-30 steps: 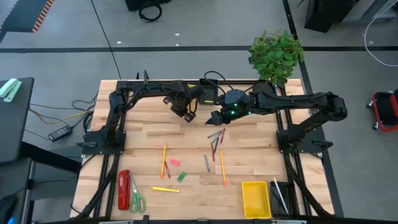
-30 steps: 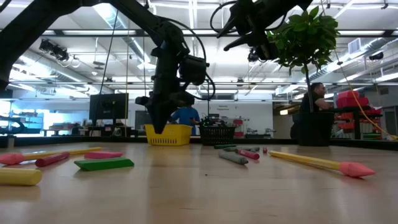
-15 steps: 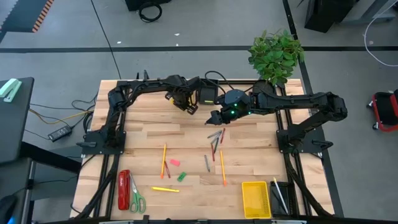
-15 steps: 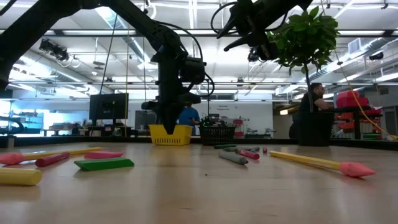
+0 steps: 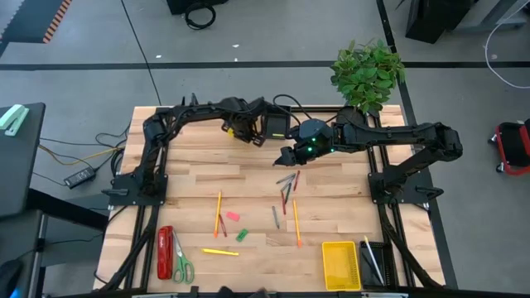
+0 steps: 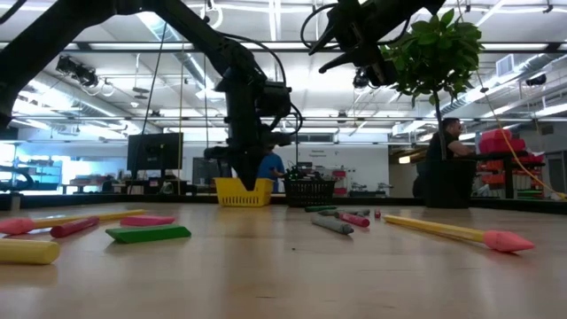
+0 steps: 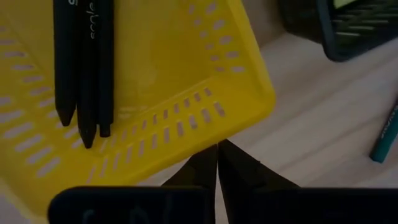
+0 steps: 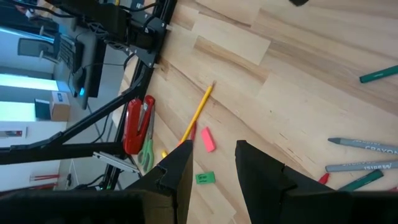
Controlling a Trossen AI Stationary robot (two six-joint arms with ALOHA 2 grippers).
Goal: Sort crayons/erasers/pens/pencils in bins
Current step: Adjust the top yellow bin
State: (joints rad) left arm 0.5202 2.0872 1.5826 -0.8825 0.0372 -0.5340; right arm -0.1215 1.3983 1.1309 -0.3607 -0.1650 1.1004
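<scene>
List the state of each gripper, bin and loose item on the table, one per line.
left gripper: shut, gripping the yellow bin's rim.
right gripper: open, empty, raised above the table.
yellow bin: holds black pens.
far black bin: on the table, contents unclear.
near yellow bin: looks empty.
near black bin: holds pencils.
crayons: loose on the table.
erasers: loose, unsorted.
stapler: lying closed beside the scissors.

Both arms are built of matte black jointed links on black frame bases bolted to the table, with black cables looped along the links. The right arm's wrist housing [image 5: 311, 142] is rounded and carries small green indicator lights. The left arm's wrist housing [image 5: 242, 127] is blocky, with the yellow bin's corner showing from beneath it. Each gripper ends in tapered, flat black fingers.
</scene>
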